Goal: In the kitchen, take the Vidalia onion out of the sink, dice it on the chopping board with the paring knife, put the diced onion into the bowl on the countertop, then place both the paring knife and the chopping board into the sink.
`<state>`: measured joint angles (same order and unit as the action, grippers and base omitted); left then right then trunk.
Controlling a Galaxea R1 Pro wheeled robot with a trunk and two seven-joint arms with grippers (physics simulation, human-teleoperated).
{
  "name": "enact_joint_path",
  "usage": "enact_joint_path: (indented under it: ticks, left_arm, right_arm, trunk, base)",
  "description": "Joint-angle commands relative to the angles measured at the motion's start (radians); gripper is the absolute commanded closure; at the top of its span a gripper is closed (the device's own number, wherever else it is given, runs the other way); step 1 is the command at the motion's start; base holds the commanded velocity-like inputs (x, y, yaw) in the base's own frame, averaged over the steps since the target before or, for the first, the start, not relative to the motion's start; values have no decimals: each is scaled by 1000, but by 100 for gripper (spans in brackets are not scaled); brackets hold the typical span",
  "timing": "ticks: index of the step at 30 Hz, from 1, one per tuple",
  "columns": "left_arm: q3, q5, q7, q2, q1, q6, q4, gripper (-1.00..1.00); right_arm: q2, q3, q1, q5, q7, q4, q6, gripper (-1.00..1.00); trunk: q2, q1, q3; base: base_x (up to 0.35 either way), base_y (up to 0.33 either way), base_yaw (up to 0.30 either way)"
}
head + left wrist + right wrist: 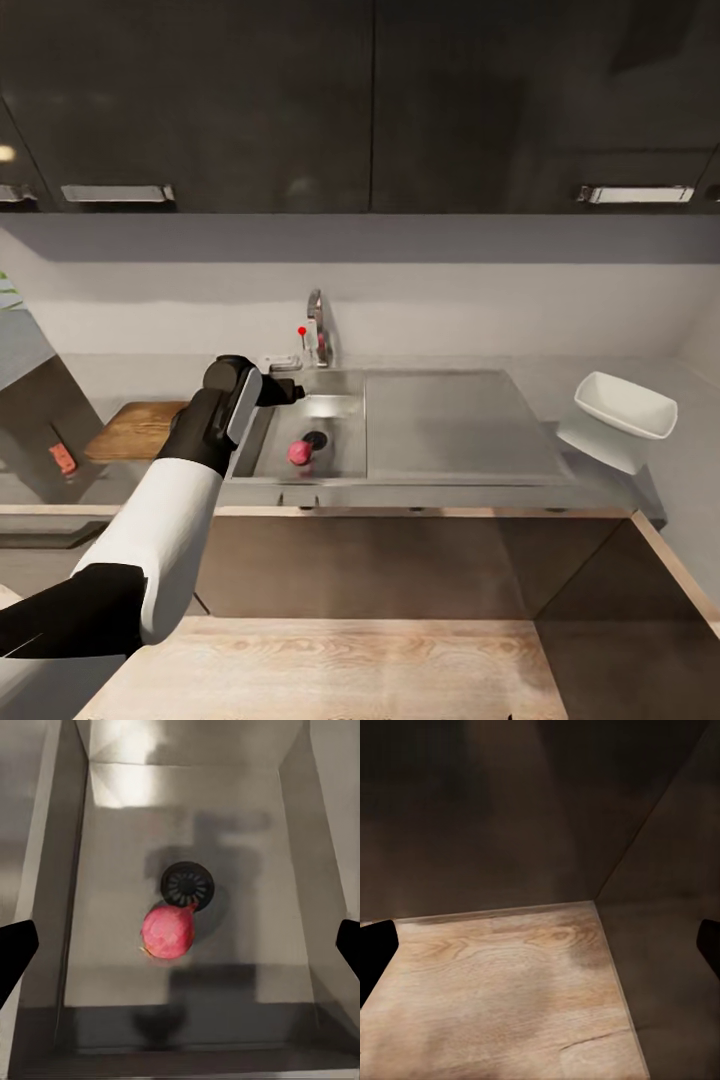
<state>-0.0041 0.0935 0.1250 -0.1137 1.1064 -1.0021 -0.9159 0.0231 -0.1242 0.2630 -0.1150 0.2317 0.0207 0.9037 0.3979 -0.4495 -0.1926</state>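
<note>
Steel sink (345, 405) held the Vidalia onion (169, 931) beside the drain (187, 883), directly below the left jaws (180, 949), which hung spread wide above it, apart. Right jaws (540, 945) also spread, over wooden floor (502, 982).

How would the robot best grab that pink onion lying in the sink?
Probably from straight above, fingers closing across the round middle of the onion. It lies loose on the flat sink floor beside the drain, clear of the walls, and the open left gripper looks down over it.
</note>
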Motion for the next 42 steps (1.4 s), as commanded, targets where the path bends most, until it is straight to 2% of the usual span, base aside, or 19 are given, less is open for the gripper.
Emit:
enact_joint_path:
  ticks: [1, 9, 23, 32, 42]
  left_arm:
    - [0, 10, 10, 0, -4, -3, -1, -100]
    - [0, 8, 10, 2, -17, 0, 14, -100]
    - [0, 7, 9, 2, -17, 1, 51, -100]
    - [0, 6, 8, 2, -17, 2, 78, -100]
    - [-1, 3, 7, 0, -17, 3, 119, -100]
  right_arm:
    - [0, -8, 1, -11, 3, -1, 2, -100]
    - [-2, -7, 1, -11, 3, -1, 2, -100]
    - [-2, -7, 1, -11, 3, -1, 2, -100]
    - [-2, -6, 1, -11, 3, -1, 2, -100]
    - [-5, -6, 1, -12, 3, -2, 1, -100]
  trunk:
    - [2, -1, -3]
    - [2, -1, -15]
    - [2, -1, -36]
    - [2, -1, -49]
    - [2, -1, -64]
  base:
    - [2, 2, 0]
    - [19, 0, 0]
    - [208, 0, 0]
    - [34, -2, 0]
    - [119, -119, 0]
